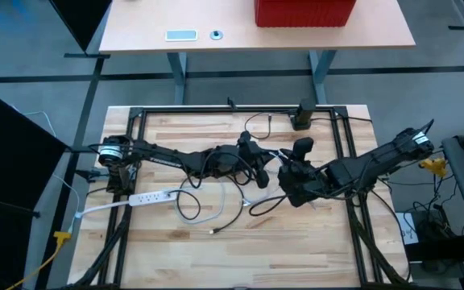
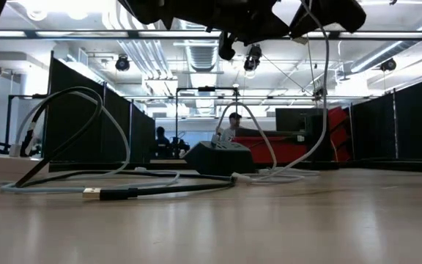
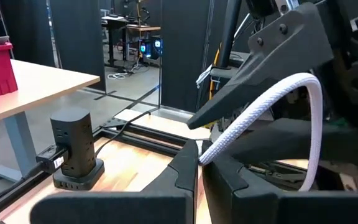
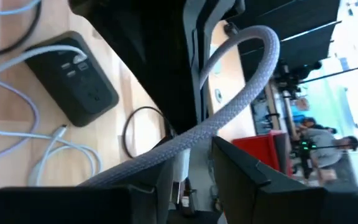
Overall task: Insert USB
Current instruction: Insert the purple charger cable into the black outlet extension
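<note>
Over the middle of the wooden surface [image 1: 296, 250], both arms stretched inward, tips just beside each other.

Left pincer [image 1: 258, 167]: nearly closed, clamped on a white braided cable [image 3: 260, 102]. Seen past its own fingers in the left wrist view [image 3: 197, 152], with the cable pinched at the very tips, rising from there in an arch and dropping behind the dark body of the other arm.

Right pincer [image 1: 288, 179]: narrow gap [image 4: 188, 168], the same braided cable [image 4: 241, 93] running down into it, with a pale end piece lodged between the fingers. Held clear of the surface, above a flat black hub [image 4: 79, 78].

Hub [image 1: 303, 147] lying on the surface below the pincers. One white lead already plugged into one of its ports. In the low view, hub [image 2: 218, 158] at centre, a white lead looping up from it.

Well apart from both pincers, toward the near edge: a loose USB plug [image 1: 213, 231], flat on the wood at the end of a black cable [image 2: 160, 189], metal tip bare [image 2: 91, 193], touched by neither arm.

Elsewhere on the surface:
- a white power strip [image 1: 147, 196] near the left arm's base
- a black charging tower [image 1: 300, 115] upright at the far edge, also in the left wrist view [image 3: 73, 149]

Beyond, on a second table, a red bin [image 1: 304, 12]. Far back in the room, a person [image 2: 233, 125] seated.
</note>
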Motion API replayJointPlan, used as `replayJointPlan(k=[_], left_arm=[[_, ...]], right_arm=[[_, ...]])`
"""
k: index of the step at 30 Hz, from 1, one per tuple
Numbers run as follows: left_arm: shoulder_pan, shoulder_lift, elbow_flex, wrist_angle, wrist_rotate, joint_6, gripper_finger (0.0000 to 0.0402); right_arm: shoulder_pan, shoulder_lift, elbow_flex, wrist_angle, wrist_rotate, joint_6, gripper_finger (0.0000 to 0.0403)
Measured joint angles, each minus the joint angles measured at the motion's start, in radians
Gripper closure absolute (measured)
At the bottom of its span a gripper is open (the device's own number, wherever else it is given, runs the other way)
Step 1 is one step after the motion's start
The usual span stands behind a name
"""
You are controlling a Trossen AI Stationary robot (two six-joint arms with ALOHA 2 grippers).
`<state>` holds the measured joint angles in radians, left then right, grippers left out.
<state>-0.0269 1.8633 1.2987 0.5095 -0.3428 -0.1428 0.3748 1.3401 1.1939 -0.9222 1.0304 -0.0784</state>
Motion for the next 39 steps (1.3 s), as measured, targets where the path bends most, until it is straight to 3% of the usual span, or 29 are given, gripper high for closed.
replayJointPlan(k=[11,26,39], left_arm=[[0.000,0.000,0.000,-0.005,0.000,0.002,0.0401],[0.000,0.000,0.000,0.001,0.001,0.002,0.0401],[0.000,0.000,0.000,-0.002,0.004,0.003,0.0401]], right_arm=[[-0.003,0.007,0.001,-0.008,-0.076,-0.010,0.0334],[-0.031,0.009,0.001,-0.015,-0.079,0.000,0.0315],[-0.048,0.010,0.001,-0.014,-0.080,0.019,0.0368]])
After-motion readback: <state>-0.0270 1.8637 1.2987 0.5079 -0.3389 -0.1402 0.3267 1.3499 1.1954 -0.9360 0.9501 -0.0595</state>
